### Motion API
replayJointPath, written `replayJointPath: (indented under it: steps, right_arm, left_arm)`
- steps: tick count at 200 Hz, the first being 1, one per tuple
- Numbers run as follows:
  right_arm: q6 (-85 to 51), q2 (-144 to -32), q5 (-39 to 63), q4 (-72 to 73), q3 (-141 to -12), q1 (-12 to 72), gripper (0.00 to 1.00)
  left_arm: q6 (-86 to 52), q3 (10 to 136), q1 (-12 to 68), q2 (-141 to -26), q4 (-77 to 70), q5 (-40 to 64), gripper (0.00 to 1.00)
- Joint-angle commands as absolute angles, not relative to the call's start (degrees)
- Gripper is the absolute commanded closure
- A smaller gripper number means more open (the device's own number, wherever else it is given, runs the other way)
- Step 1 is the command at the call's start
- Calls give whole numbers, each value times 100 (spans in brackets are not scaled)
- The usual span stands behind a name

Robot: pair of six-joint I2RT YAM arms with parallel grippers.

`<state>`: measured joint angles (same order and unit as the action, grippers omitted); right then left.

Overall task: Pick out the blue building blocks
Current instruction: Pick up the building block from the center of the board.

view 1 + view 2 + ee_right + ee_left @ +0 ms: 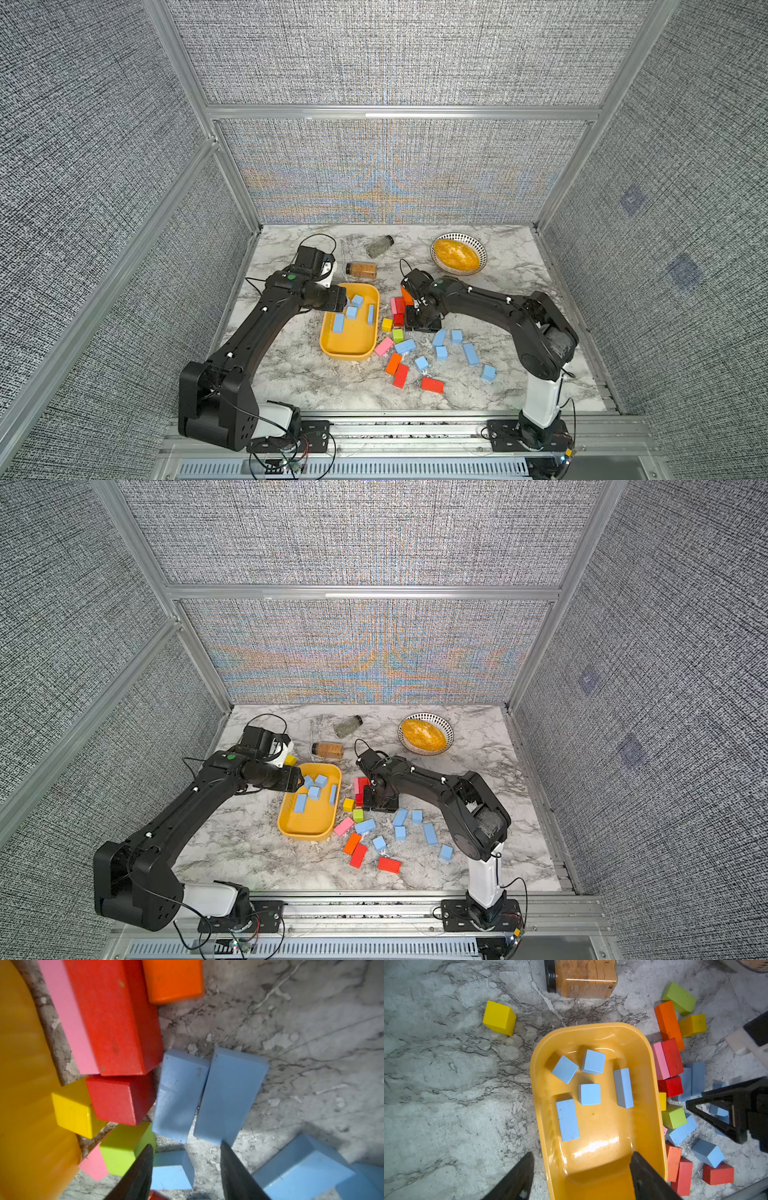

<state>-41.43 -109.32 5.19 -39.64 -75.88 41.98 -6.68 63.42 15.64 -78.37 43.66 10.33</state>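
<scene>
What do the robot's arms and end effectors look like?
The left arm and right arm are matte black jointed links, each with a white segment near the base, a green dot by the wrist and thin black cable loops. The left end effector and right end effector have two dark tapered fingers.

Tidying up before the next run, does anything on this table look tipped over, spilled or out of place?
The orange-brown jar just behind the yellow tray and the greyish jar farther back both lie on their sides. Both look capped; no spill shows.
</scene>
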Motion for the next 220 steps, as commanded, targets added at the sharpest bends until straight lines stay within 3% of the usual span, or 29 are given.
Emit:
replayJointPath:
  steps: [1,95,148,220]
  right_arm:
    - [-4076,-11048,396,-4415,-7614,4210,45]
    - [-3878,-11218,-172,-5045,-7952,4033,38]
    - [-3669,-10615,-124,-4758,-7932,3918,39]
    - [-2811,-11197,-395,-5026,-8369,3710,45]
  left_arm:
    - [-756,6311,1525,-7805,4228,1120,26]
    - [-800,6144,1433,-7774,4123,1213,26]
    - [-800,6145,1416,-7754,4108,1256,26]
    - [-725,6091,1368,-7699,4089,1239,26]
